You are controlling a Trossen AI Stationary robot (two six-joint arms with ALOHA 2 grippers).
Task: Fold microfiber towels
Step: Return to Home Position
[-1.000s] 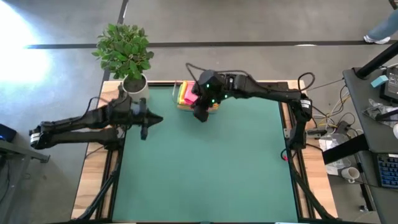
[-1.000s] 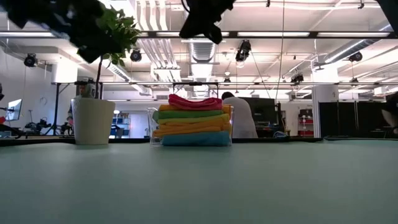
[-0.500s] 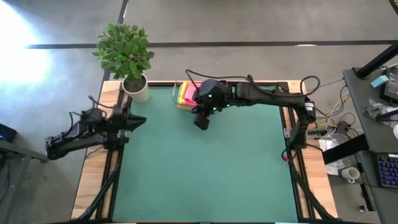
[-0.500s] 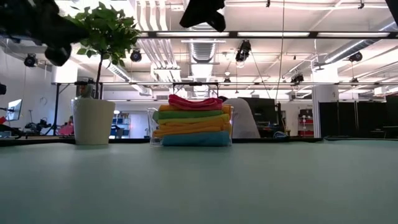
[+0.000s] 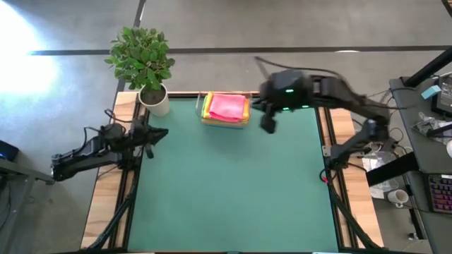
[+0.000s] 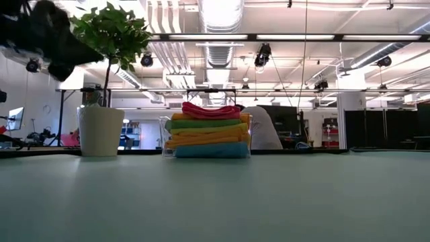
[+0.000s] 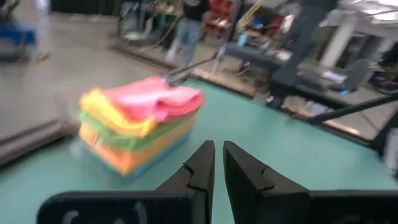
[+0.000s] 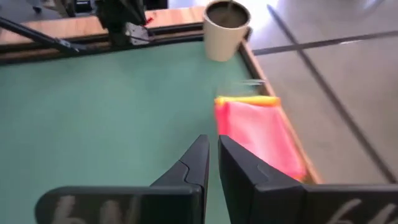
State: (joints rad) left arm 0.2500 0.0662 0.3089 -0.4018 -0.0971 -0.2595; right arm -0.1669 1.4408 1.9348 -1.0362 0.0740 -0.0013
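Since the towels (image 5: 226, 108) sit stacked, I'm homing.
Right end effector (image 5: 268, 124) beside them, left end effector (image 5: 158, 132) well apart, both pressed together; next, park.

The microfiber towels (image 6: 206, 131) lay folded flat in one neat stack inside the clear tray (image 6: 163, 128) at the far edge of the counter (image 5: 233, 183). The pink towel (image 5: 227, 107) was on top. Below it were orange, green, yellow and orange layers, with the light blue towel (image 6: 211, 151) at the bottom.
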